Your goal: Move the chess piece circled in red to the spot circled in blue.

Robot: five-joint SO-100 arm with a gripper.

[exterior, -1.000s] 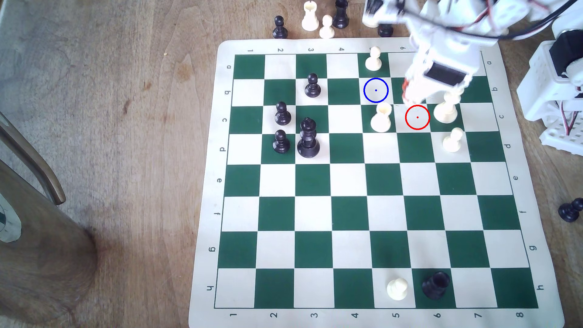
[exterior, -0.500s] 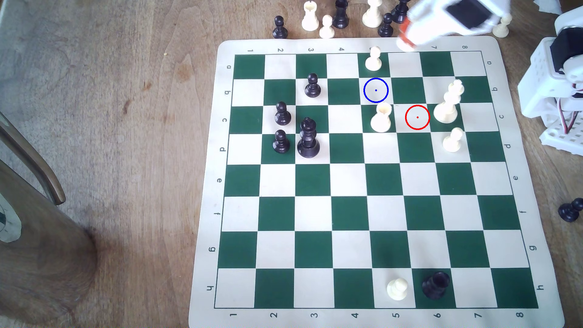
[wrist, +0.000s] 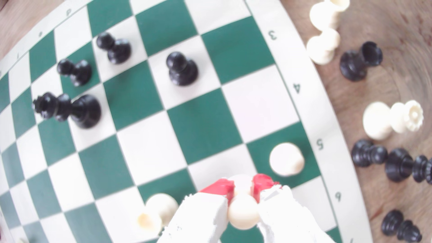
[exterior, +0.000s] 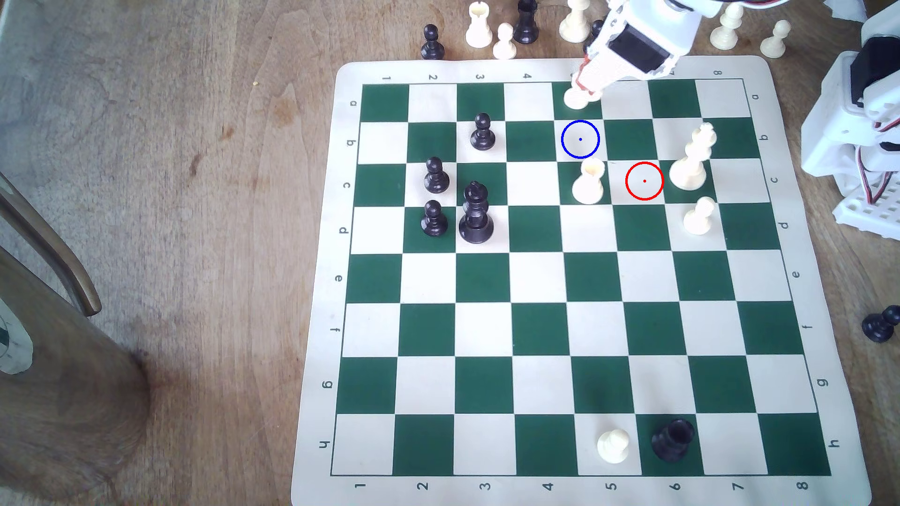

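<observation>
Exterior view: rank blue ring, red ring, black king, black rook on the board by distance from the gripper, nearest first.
From the gripper, shut on the pawn at the board's top edge:
1. Blue ring, just below it.
2. Red ring, lower, toward the exterior view's right.
3. Black king, toward the exterior view's left.
4. Black rook, near the bottom edge.

pawn [wrist: 243, 215] btwn hand [wrist: 243, 189] tips

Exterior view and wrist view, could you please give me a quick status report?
Tool shut on pawn, carried above the board. Blue ring unoccupied. Another cream pawn stands one square beyond it.
</observation>
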